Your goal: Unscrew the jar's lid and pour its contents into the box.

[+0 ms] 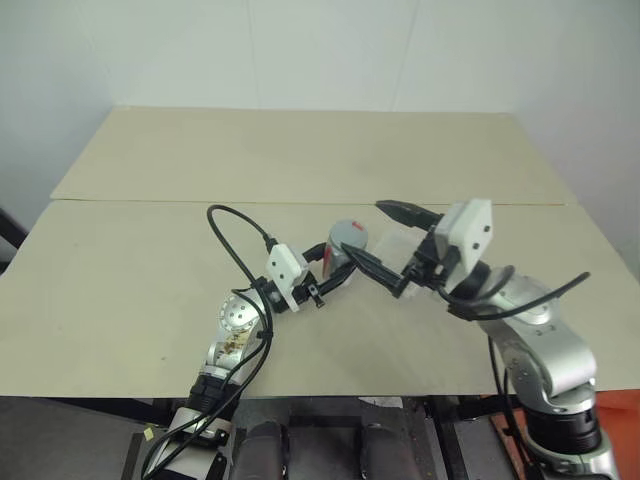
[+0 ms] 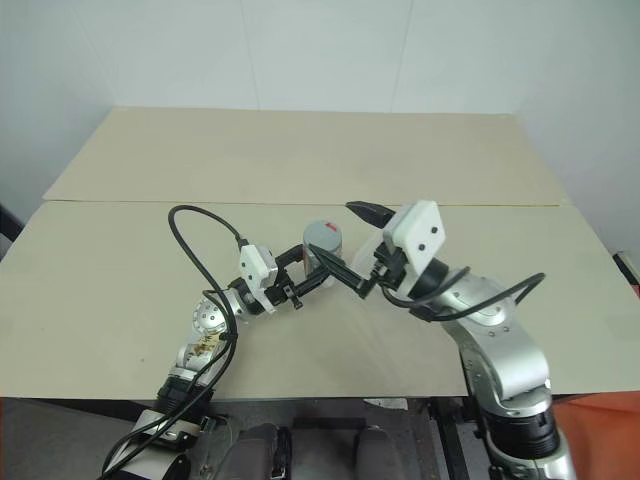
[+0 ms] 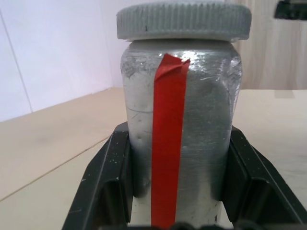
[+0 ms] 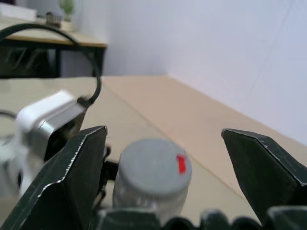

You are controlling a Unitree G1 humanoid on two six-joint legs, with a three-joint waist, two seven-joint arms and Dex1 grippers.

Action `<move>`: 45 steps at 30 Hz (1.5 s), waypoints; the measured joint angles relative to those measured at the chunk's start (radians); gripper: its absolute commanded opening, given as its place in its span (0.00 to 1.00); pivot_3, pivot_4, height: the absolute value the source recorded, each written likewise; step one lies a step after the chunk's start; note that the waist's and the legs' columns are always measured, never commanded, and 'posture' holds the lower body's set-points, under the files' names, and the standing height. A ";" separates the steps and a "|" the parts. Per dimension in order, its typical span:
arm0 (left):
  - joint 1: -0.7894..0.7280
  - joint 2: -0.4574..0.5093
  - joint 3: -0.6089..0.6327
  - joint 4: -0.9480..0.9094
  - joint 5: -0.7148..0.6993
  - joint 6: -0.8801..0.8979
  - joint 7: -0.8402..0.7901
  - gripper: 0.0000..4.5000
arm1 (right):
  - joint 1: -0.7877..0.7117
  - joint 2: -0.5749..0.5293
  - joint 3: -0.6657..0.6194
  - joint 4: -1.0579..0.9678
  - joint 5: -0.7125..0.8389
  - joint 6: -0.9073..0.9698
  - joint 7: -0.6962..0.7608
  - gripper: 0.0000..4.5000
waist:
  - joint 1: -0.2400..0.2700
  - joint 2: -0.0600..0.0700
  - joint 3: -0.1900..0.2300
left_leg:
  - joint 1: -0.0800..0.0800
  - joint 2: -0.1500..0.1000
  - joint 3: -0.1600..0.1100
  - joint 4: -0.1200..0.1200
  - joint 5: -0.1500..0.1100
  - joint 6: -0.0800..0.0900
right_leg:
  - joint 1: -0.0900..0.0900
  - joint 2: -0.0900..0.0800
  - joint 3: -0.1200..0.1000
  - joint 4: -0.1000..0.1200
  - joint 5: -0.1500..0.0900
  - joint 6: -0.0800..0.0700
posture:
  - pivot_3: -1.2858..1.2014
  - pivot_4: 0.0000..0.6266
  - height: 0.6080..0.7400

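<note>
Nearest the lens in the left wrist view: 2 black fingers [image 3: 108, 184] of the left claw [image 1: 335, 265], clenched on the lower body of the jar [image 3: 180, 139], one on each flank. Held upright above the tabletop [image 1: 150, 280], near its middle, clear of the surface. Lid [image 3: 184, 21] still seated on top, grey, ribbed around its edge.

Right claw [image 1: 385, 245] released, fingers spread wide, one at 2 o'clock of the lid and one at 4 o'clock as seen from the head view, bracketing it without touching.

Handling, by judgement: small and probably light; silvery-clear sides look smooth and hard, so likely slippery under twisting load. Low grip on the body seems sound for resisting torque. Ribbed rim of the lid looks the right place for the right claw to bite, across its full width. Contents not visible through the wall.

Box [image 1: 405, 240] faintly visible as a transparent shape on the tabletop at about 3 o'clock of the jar, partly behind the right claw.

Writing: none legible. No brand. Only a strip of red tape [image 3: 168, 143] running down the jar's side, and a red patch [image 4: 182, 164] on the lid's edge.
</note>
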 measured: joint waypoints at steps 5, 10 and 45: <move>0.000 -0.003 -0.001 0.000 0.000 0.000 0.008 0.44 | -0.035 0.060 0.094 0.049 -0.092 -0.001 -0.048 0.99 | 0.000 0.000 0.000 | 0.000 0.000 0.000 0.001 0.000 0.000 | 0.000 0.000 0.000 0.000 0.000 0.000 | 0.52 0.24 1.00; 0.000 -0.001 -0.002 0.000 0.003 -0.001 0.011 0.44 | -0.063 0.118 0.117 0.110 -0.159 -0.009 -0.100 0.99 | -0.001 0.000 0.000 | 0.000 0.000 0.000 0.000 0.000 0.000 | 0.000 0.000 0.000 0.000 0.000 0.000 | 0.52 0.24 1.00; 0.003 0.013 0.028 0.025 -0.032 -0.004 -0.032 0.44 | 0.055 0.058 0.056 0.013 -0.146 0.004 -0.102 0.99 | -0.006 0.000 0.000 | 0.000 0.000 0.000 0.000 0.000 0.000 | 0.000 0.000 0.000 0.000 0.000 0.000 | 0.52 0.24 1.00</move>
